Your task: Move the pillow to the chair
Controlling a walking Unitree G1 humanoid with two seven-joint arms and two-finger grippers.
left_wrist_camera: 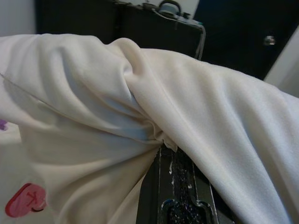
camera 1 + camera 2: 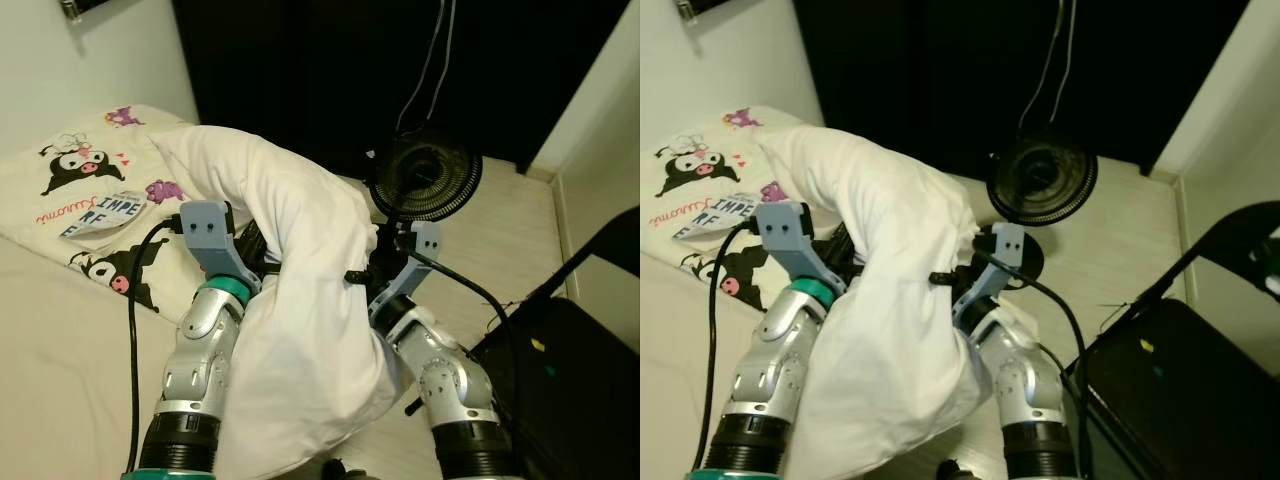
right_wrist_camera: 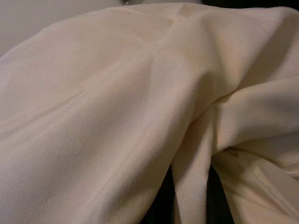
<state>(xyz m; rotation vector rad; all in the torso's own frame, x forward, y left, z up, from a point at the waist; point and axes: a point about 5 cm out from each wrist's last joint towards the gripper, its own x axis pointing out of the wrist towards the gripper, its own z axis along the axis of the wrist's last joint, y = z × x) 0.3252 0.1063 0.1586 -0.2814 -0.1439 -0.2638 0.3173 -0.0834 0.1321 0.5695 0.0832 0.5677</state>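
A large white pillow [image 2: 290, 300] hangs lifted in front of me, held between both arms above the bed edge. My left gripper [image 2: 254, 252] presses into its left side, and in the left wrist view the pillow's cloth [image 1: 117, 116] bunches over a black finger [image 1: 180, 186]. My right gripper [image 2: 366, 272] grips its right side; a fold of the pillow [image 3: 187, 196] sits between its dark fingers [image 3: 158, 207]. Both sets of fingertips are buried in cloth. A black chair [image 2: 575, 385] stands low on the right.
A bed with a cartoon-print blanket [image 2: 90, 190] lies at the left. A black round fan [image 2: 428, 178] stands on the pale floor [image 2: 510, 230] ahead, its cord running up a dark wall. Black cables trail from both wrists.
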